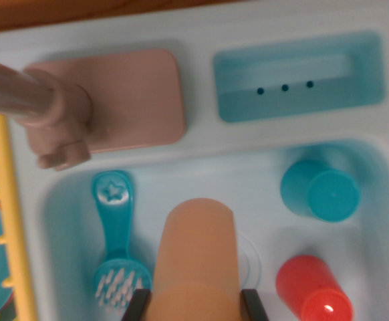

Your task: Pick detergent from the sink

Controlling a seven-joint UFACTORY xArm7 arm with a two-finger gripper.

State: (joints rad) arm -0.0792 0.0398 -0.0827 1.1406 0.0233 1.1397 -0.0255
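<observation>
Overall, a pale blue toy sink (pixel 201 177) fills the wrist view, its basin taking the lower half. Behind the basin, a mauve faucet base (pixel 124 97) with its grey spout (pixel 11 90) sits at the wrist view's left, and a teal recessed soap tray (pixel 298 77) at the right. A yellow dish rack (pixel 11 221) runs along the left edge. The detergent bottle (pixel 198 257), a plain tan, smooth-sided cylinder without a visible label, hangs above the basin's middle, gripped on both sides by the black fingers of the gripper (pixel 194 304). A teal cup (pixel 321 190) and a red cup (pixel 313 291) lie right of it, a teal scrub brush (pixel 116 234) left.
</observation>
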